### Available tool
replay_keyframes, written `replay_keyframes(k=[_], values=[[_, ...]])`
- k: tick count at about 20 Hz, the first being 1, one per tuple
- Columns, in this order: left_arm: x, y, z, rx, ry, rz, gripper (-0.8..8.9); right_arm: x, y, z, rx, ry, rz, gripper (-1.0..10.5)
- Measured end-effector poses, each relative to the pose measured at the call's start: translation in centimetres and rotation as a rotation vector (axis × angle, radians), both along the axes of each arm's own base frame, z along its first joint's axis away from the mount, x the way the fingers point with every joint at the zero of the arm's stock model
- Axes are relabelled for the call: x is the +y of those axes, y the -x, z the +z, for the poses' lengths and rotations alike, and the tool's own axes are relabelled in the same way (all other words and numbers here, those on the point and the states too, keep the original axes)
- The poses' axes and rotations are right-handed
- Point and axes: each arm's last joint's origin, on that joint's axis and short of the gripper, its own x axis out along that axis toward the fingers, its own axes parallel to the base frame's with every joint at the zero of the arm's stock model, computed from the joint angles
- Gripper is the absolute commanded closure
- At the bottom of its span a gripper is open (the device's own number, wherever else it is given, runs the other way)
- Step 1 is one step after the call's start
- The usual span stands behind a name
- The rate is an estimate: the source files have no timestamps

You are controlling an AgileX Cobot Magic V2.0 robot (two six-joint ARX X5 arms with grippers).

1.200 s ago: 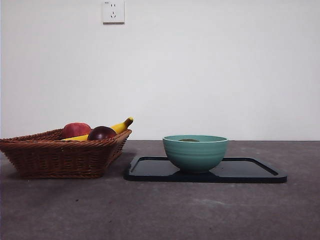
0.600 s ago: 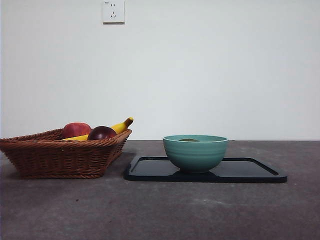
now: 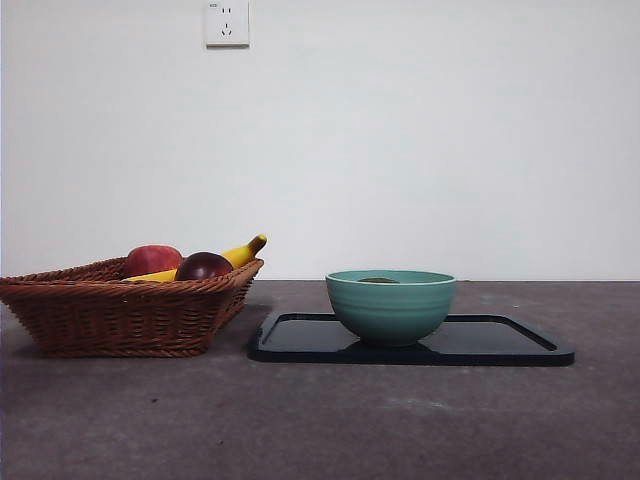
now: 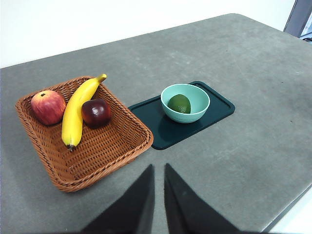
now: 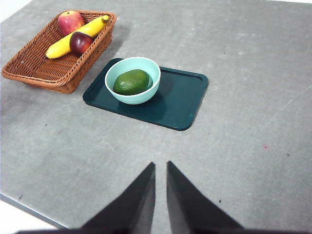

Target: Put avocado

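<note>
Basket (image 3: pixel 120 305) at left held apple (image 3: pixel 152 259), banana (image 3: pixel 240 252) and a maroon fruit (image 3: pixel 203 266). Avocado (image 5: pixel 131 82) lay in the bowl (image 3: pixel 390 305) on the tray (image 3: pixel 500 345), apparently placed. Left gripper (image 4: pixel 158 183) and right gripper (image 5: pixel 160 183) hung high above the tabletop (image 3: pixel 320 420), jaws nearly pressed together, empty.

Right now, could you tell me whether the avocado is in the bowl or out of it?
In. The avocado lies inside the bowl on the tray; both grippers are away from it.

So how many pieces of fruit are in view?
4. The apple, banana and maroon fruit lie in the basket; the avocado sits in the bowl. None seems hidden.
</note>
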Motion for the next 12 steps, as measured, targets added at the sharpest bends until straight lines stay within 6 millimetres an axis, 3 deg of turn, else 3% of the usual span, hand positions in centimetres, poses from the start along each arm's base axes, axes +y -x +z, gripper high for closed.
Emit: replay_keyframes(k=[4, 9, 12], values=[[0.2, 0.0, 0.0, -0.010, -0.005, 0.068, 7.85, 0.0, 0.0, 0.0, 0.000, 0.000, 0.000, 9.1], [0.8, -0.1, -0.1, -0.044, -0.090, 0.304, 7.98, 0.0, 0.0, 0.0, 0.000, 0.001, 0.000, 9.1], [0.7, -0.8, -2.1, 0.011, -0.113, 0.435, 7.98, 0.0, 0.0, 0.0, 0.000, 0.001, -0.001, 9.1]])
